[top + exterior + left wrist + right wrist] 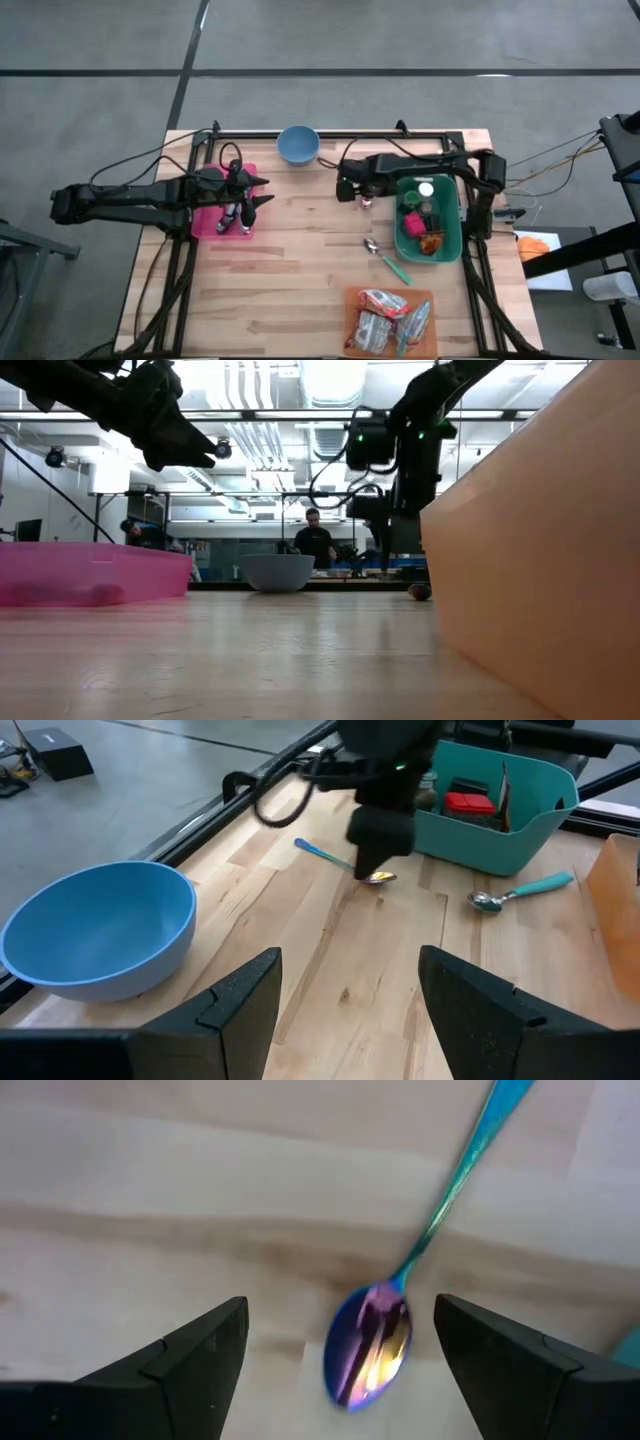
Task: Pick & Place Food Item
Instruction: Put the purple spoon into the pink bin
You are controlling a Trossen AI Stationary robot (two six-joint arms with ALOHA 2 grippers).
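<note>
Right gripper [366,203] is pointing down at the wooden tabletop [300,270], just off the 9 o'clock side of the teal plastic bin [455,215]. Fingers are standing wide apart with nothing between them. Iridescent metal spoon with a blue handle [372,1342] is lying flat on the wood directly under that gripper, its bowl sitting in the gap between the two fingers [190,1355], not touching either one. From the gripper, the handle is running away toward 1 o'clock in the right wrist view.

Second spoon, steel bowl with a teal handle [388,260], is lying at about 5 o'clock from the right gripper, well apart.

Left gripper [252,196] is hanging above the pink plastic tray [205,222], fingers parted, empty.

Light blue round bowl [298,144] is sitting at 12 o'clock on the table; orange tray of packaged snacks [352,310] at 5 o'clock.
</note>
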